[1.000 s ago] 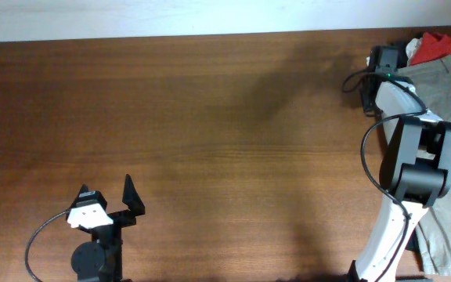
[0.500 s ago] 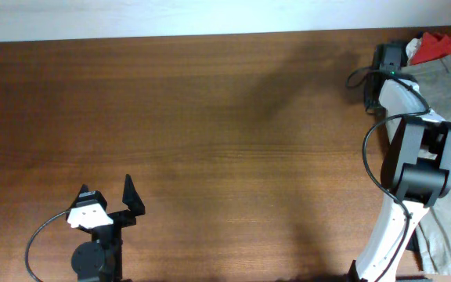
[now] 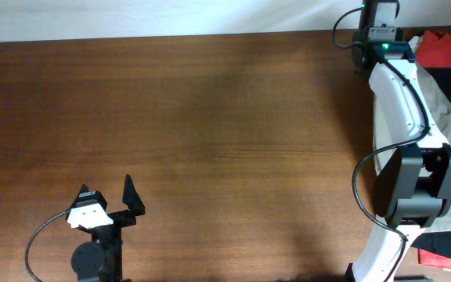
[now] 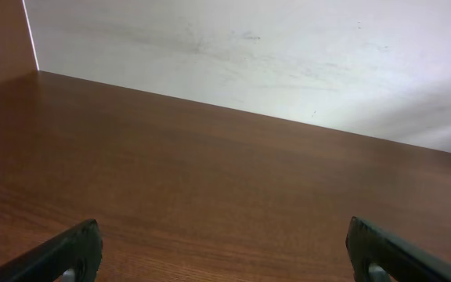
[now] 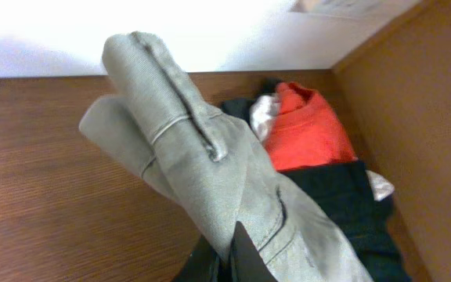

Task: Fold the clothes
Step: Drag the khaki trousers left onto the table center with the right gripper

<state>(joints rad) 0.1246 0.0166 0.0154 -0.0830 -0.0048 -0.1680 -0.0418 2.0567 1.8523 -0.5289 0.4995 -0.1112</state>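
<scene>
Gripping khaki-beige cotton trousers [image 5: 202, 164] in my right fingers [image 5: 245, 262], left fingers [image 4: 73, 251] open; should swing quickly onto brown wooden desk [image 3: 210, 117], spreading flat.

One pair of khaki trousers [image 5: 210, 180], one red cloth [image 5: 305, 129], one black garment [image 5: 351, 210].

No readable text or labels, seemingly.

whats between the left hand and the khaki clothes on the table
In the overhead view, only bare wooden table stretches from the left hand to the right arm, which stands just in front of the clothes.
</scene>
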